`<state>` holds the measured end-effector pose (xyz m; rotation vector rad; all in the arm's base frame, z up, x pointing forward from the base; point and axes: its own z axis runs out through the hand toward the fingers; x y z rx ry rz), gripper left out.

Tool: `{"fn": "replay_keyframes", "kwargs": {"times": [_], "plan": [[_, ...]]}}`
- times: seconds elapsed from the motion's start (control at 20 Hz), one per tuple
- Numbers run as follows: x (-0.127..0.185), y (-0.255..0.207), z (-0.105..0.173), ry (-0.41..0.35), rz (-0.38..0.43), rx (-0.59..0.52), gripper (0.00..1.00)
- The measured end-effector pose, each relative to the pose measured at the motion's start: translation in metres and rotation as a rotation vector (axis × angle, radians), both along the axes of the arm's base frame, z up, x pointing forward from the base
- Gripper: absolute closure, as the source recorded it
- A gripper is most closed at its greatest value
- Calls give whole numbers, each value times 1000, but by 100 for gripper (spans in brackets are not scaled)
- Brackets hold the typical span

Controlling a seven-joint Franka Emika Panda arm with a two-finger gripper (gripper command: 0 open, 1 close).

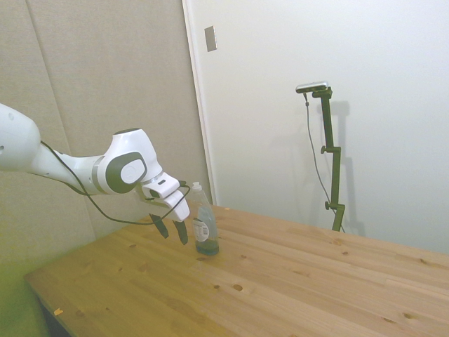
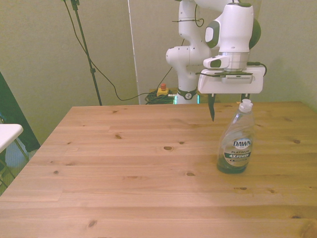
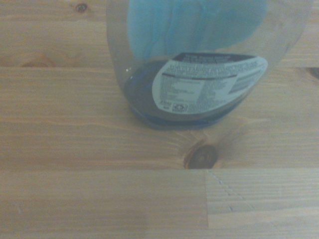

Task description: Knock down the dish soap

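Observation:
The dish soap point(image 1: 205, 226) stands upright on the wooden table point(image 1: 280, 281), a slim clear bottle with a white cap, a white-and-blue label and dark bluish liquid at its base. In the front view the bottle point(image 2: 237, 144) is toward the front view's right. My gripper point(image 1: 172, 228) hangs just beside the bottle on the arm's side, at the height of its lower half, open and holding nothing. From the front, the gripper point(image 2: 228, 106) sits right behind the bottle's neck, with one finger partly hidden by the cap. The wrist view shows the bottle's lower back label point(image 3: 199, 84) close up.
Bare table point(image 2: 124, 168) spreads to the front view's left of the bottle. A white object point(image 2: 7, 134) pokes in past the table's edge at the front view's left. The wall lies behind the table in the side view.

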<state>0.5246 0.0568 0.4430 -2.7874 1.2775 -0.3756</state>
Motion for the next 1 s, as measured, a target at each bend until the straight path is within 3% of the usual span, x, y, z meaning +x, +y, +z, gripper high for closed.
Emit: {"fn": "replay_keyframes", "kwargs": {"times": [0.65, 1.0], "plan": [[41, 12, -12, -2, -22, -6, 100], [56, 17, 7, -38, -29, -14, 100]]}}
